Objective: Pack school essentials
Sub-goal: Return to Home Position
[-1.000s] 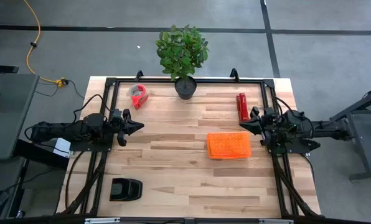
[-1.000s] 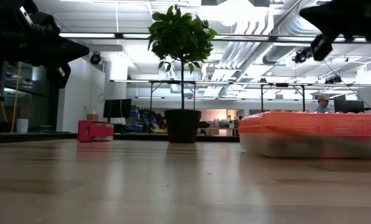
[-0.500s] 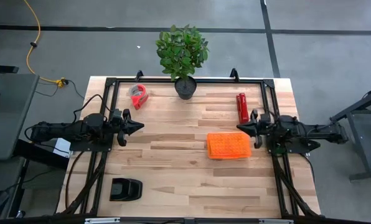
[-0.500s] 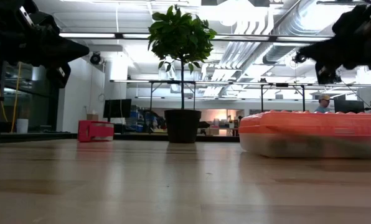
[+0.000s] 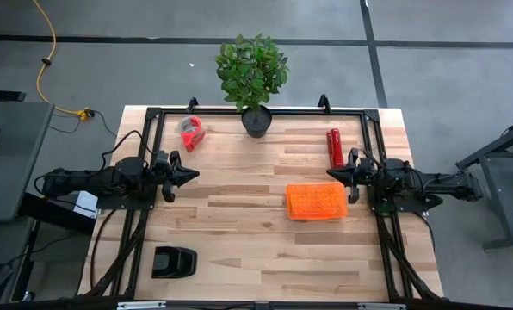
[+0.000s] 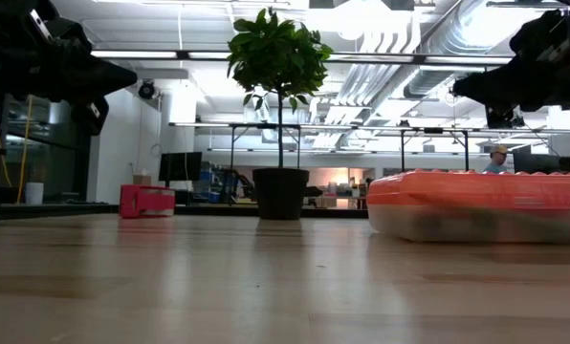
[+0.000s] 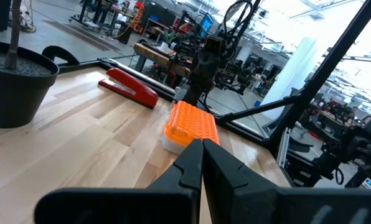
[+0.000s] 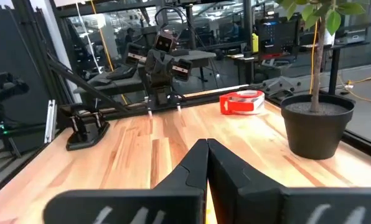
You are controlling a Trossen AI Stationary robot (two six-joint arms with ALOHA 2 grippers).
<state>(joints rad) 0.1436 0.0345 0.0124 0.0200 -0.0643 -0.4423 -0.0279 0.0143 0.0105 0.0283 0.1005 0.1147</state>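
Light wooden planks make up the desk (image 5: 239, 224), framed by black rails, with a grey workshop floor around it. At the left edge the left end effector (image 5: 190, 175) hangs above the planks with its two dark fingers pressed tip to tip and nothing between them. Its arm lies level and folded back over the left rail, pointing toward the middle. Opposite it, the right end effector (image 5: 332, 174) has its fingers drawn together in the same way and is likewise empty. It hangs in the air near the far right corner of the orange supply box (image 5: 316, 201), and its arm reaches straight in, level, from the right rail. That makes two arms, facing each other and well apart. One orange supply box lies flat on the desk right of centre, with its lid down. Its lower half looks cloudy in the low view, and what it holds cannot be made out. Beyond it, near the far right corner, lies one red oblong object (image 5: 334, 147). One potted plant (image 5: 256, 121) stands at the middle of the far edge, and one red tape roll (image 5: 192, 133) sits to its left. One black stand (image 5: 173, 261) rests near the front left.
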